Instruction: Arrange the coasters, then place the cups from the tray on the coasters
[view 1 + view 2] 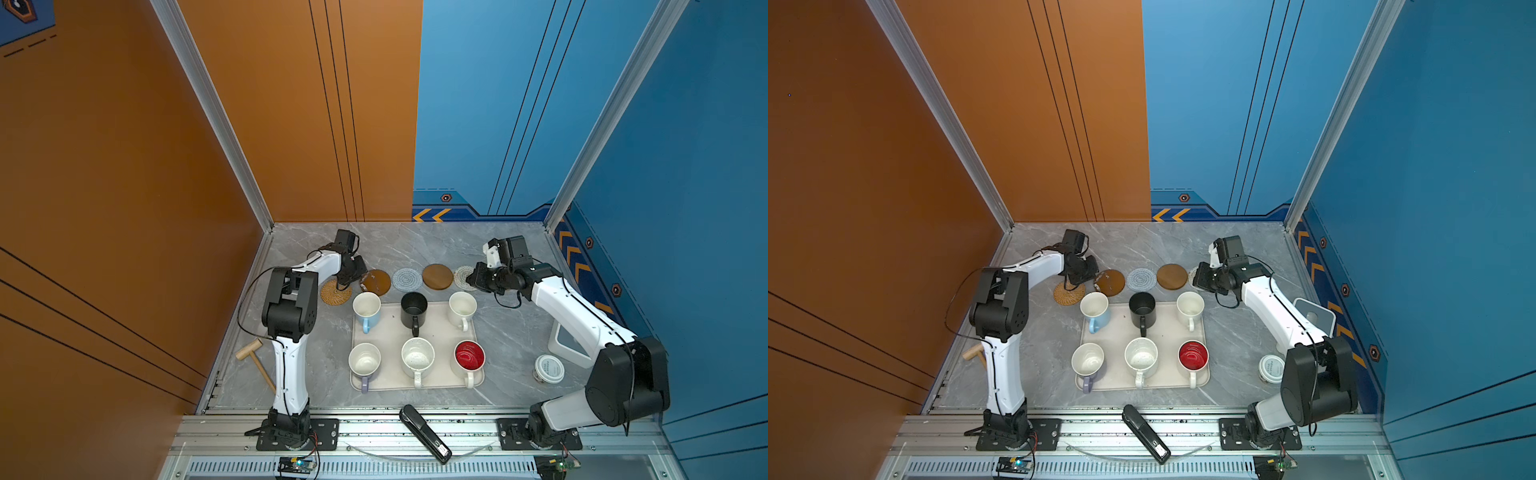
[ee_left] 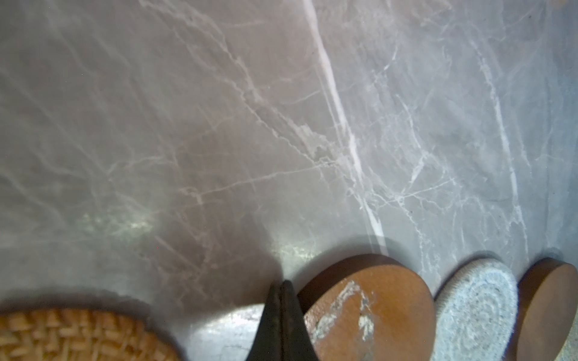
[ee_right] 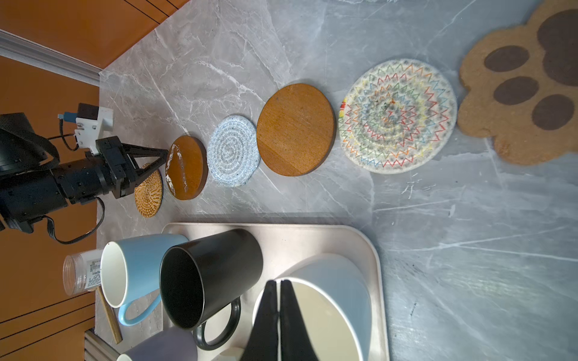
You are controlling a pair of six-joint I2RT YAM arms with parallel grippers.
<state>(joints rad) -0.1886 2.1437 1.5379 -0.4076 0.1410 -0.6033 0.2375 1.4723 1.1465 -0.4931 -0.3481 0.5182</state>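
Both pincers were seen pressed together, pinching nothing. The left pincer (image 2: 281, 285) was held low between the rattan coaster (image 2: 78, 337) and the scuffed wooden coaster (image 2: 369, 315), left of centre in both top views. The right pincer (image 3: 278, 283) was held at the right end of the coasters (image 1: 406, 279), which were laid in a row just above the far edge of the tray (image 1: 415, 385). Open worktop (image 1: 415, 245) was left above that row. All six cups (image 1: 417, 359) were standing on the tray.
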